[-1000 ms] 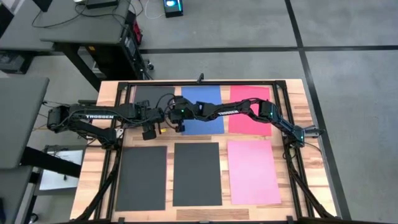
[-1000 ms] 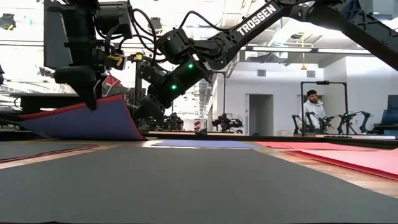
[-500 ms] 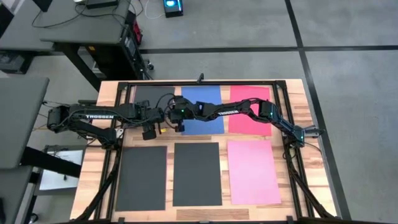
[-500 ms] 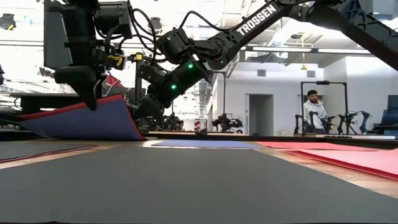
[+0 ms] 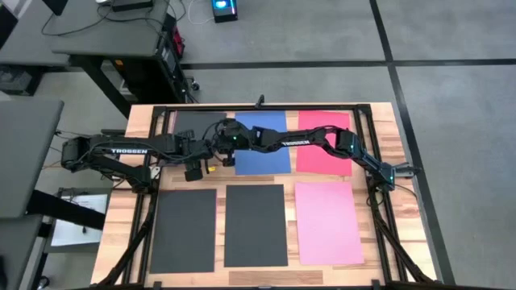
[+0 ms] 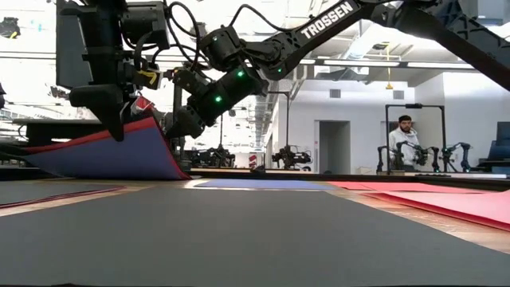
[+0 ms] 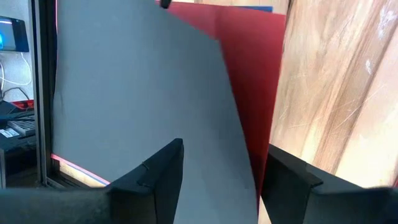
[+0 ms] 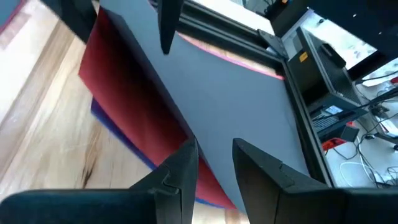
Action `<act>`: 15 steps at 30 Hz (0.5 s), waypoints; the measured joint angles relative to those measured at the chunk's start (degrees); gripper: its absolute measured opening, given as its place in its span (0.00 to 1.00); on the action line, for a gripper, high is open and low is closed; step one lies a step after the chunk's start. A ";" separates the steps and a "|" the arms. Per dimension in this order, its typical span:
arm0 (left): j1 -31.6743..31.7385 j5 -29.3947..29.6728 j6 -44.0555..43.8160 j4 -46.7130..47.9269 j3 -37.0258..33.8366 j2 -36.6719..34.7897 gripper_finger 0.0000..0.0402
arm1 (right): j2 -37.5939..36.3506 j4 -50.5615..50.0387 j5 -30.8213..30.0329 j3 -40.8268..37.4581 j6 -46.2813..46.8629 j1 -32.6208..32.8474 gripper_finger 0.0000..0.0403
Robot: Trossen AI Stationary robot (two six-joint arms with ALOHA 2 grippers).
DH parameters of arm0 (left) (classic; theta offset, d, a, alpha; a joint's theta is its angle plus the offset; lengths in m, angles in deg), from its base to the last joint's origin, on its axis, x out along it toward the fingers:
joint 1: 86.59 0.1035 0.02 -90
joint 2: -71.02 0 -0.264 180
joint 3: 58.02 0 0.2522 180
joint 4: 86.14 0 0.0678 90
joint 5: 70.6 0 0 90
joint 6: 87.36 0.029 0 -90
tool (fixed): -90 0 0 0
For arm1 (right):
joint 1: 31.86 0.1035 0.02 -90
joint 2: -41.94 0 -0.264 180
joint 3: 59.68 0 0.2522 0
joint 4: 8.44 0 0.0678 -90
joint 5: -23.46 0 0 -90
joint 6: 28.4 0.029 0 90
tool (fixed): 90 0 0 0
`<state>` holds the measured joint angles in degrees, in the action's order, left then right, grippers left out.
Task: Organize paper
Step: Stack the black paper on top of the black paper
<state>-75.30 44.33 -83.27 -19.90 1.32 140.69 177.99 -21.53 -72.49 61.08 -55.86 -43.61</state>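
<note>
The paper at work is an uneven stack [image 5: 187, 121] at the table's far left: a grey sheet [image 7: 137, 81] on top, red [image 7: 255, 74] and blue [image 8: 118, 130] beneath. Its near edge is raised, so the low view shows the blue underside [image 6: 96, 155]. My left gripper [image 7: 224, 180] is open astride that near edge, one finger over the grey sheet and one on the near side. My right gripper [image 8: 214, 165], reaching across from the right, is closed to a narrow gap at the stack's near right corner. My left gripper points steeply down at the raised near edge [image 7: 260, 186], which runs along the inner side of its near finger [image 7: 292, 186]. Whether either finger touches the paper, I cannot tell. My right gripper is part open around the stack's near right corner [image 8: 208, 186], slanting down from the table's right. Grey and red layers show between its fingers. That corner is lifted [image 6: 153, 121] while the stack's far and left parts stay on the table.
A blue sheet [image 5: 270, 165] and a red sheet [image 5: 318, 161] lie flat in the far row under the right arm. Two black sheets [image 5: 184, 229] [image 5: 256, 225] and a pink one [image 5: 329, 221] fill the near row. Black frame rails [image 5: 153, 137] border the table. A person [image 6: 405, 139] stands far behind.
My right gripper has risen a little with the stack's near right corner. The rest of the stack stays where it was.
</note>
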 joint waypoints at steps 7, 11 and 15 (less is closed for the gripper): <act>0.00 0.00 0.29 -0.80 0.00 0.00 0.41 | 0.00 -0.92 5.55 0.00 0.02 0.00 0.23; 0.00 0.00 0.60 -1.10 0.00 0.00 0.41 | 0.00 -1.00 7.80 0.00 0.02 0.20 0.23; 0.00 0.02 0.61 -1.07 0.00 0.00 0.41 | 0.00 -0.73 7.81 0.00 0.02 0.24 0.23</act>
<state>-75.30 44.35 -82.65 -20.97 1.32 140.69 177.99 -22.26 -64.68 61.08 -55.84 -43.37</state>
